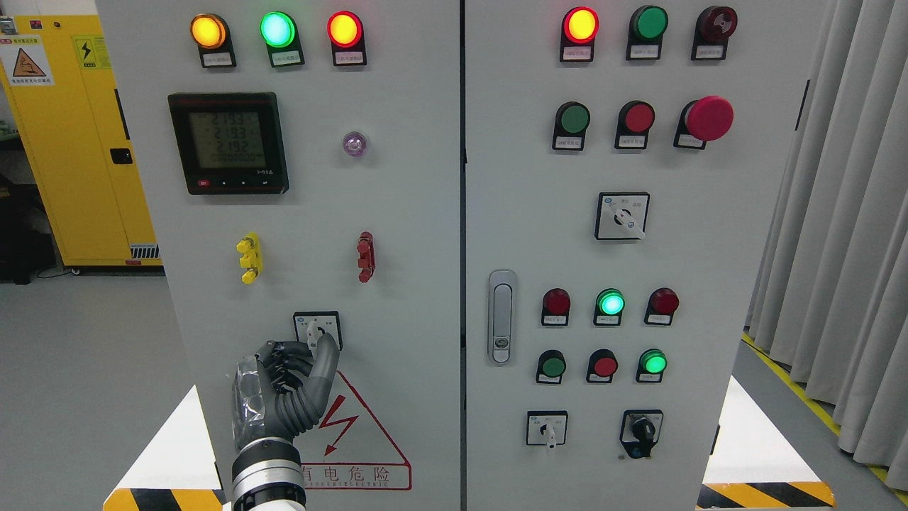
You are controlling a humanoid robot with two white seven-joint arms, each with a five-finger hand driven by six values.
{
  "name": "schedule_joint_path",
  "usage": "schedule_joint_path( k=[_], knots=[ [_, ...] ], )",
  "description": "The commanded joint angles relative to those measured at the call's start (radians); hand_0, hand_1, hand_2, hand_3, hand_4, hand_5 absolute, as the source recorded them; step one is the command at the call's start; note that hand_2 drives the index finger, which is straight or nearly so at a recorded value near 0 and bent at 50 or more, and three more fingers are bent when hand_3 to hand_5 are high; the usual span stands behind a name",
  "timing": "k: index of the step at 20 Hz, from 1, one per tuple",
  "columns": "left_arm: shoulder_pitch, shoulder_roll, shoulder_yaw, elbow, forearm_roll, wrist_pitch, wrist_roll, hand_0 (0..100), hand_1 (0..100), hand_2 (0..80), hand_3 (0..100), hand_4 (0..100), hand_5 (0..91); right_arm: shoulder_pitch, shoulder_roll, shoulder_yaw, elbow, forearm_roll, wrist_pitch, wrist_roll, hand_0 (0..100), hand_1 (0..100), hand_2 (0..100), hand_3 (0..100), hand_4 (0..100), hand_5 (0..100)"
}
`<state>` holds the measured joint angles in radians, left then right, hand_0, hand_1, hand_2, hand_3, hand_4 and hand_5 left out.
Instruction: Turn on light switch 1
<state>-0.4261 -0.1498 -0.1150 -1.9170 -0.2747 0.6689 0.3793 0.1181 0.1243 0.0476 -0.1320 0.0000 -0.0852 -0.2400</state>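
Switch knob (313,332) pinched by left robot hand (287,383) on grey cabinet panel (397,298)

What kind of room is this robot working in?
Probably an industrial electrical room or training lab: a tall grey control cabinet with lit round indicator lamps, a black digital meter, and a yellow hazard-labelled cabinet beside it.

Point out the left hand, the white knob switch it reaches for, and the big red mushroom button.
left hand (287,387), head view, on the dark palm.
knob switch (317,329), head view, on its white knob.
mushroom button (709,118), head view, on its red cap.
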Motion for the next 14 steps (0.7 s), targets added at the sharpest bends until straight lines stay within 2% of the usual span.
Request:
schedule_joint_path(
  k=[1, 14],
  knots=[
    [-0.002, -0.001, -0.003, 0.001, 0.0, -0.002, 0.001, 31, 59, 59.7, 81, 93, 79.9, 0.0, 0.0, 0.0, 0.0, -0.029, 0.001, 0.001, 0, 50, 4, 0, 0, 0],
    [-0.002, -0.001, -0.003, 0.001, 0.0, -0.005, 0.0, 26, 57, 59.9, 81, 93, 79.8, 0.0, 0.0, 0.0, 0.0, -0.029, 0.001, 0.001, 0, 50, 4, 0, 0, 0]
  ],
)
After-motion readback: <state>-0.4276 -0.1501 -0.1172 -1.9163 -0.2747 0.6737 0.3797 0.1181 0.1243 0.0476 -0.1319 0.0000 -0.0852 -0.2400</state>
